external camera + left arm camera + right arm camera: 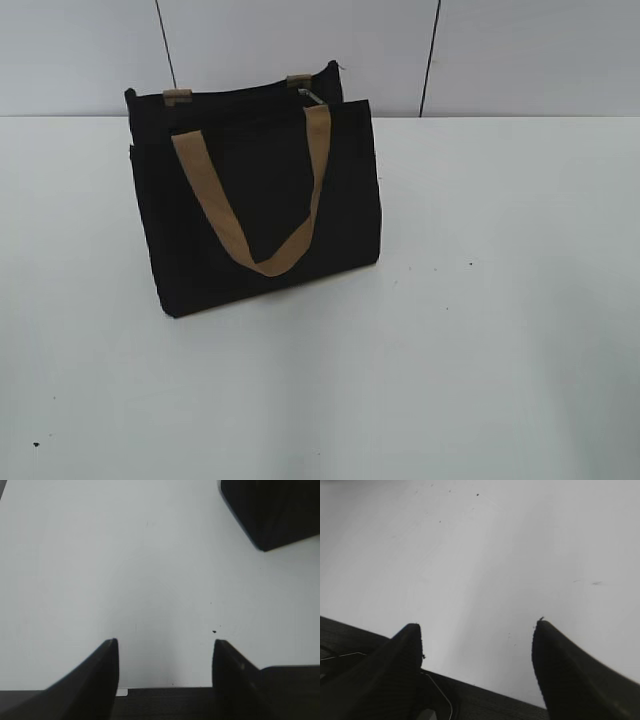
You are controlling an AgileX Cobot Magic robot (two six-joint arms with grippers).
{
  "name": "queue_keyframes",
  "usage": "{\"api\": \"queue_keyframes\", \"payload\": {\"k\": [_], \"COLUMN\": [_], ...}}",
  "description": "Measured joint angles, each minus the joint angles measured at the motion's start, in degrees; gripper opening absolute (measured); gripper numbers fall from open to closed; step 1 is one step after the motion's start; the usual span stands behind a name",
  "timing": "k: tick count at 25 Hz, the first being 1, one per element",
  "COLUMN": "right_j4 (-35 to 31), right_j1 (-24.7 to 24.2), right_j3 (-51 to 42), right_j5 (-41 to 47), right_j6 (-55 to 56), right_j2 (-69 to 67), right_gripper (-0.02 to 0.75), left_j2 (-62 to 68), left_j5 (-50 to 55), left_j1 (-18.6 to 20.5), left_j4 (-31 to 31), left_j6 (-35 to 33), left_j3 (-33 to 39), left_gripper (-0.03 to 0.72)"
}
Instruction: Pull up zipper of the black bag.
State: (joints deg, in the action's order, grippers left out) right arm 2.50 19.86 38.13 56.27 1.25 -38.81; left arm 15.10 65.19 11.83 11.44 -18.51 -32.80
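The black bag (255,200) stands upright on the white table, left of centre in the exterior view. A tan loop handle (262,200) hangs down its front, and two tan strap tabs show at the top edge. The zipper's small silvery pull (309,96) shows at the top right of the bag. A corner of the bag (277,510) shows at the top right of the left wrist view. My left gripper (165,642) is open and empty over bare table. My right gripper (477,625) is open and empty over bare table. Neither gripper shows in the exterior view.
The white table (480,330) stretches around the bag. A grey panelled wall (520,50) stands behind it. Small dark specks dot the table surface.
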Motion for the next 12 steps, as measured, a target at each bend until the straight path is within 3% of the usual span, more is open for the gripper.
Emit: {"api": "queue_keyframes", "payload": {"k": [3,7,12], "right_j4": [-2.50,-3.17,-3.29], "right_j1": [0.00,0.00,0.00], "right_j3": [-4.36,-8.53,-8.96], "right_j5": [0.00,0.49,0.50], "right_j6": [-1.25,-1.69,-3.28], "right_j2": [4.77,11.61,19.77], "right_gripper": [0.526,0.526,0.526], "left_j2": [-3.56,-7.25,-9.00], "left_j5": [1.09,2.50,2.99], "left_j1": [0.00,-0.34,-4.44], "left_j4": [0.06,4.36,5.93], "left_j6": [-0.54,-6.17,-7.78], "left_j3": [0.47,0.54,0.66], "left_gripper": [0.455,0.455,0.455]}}
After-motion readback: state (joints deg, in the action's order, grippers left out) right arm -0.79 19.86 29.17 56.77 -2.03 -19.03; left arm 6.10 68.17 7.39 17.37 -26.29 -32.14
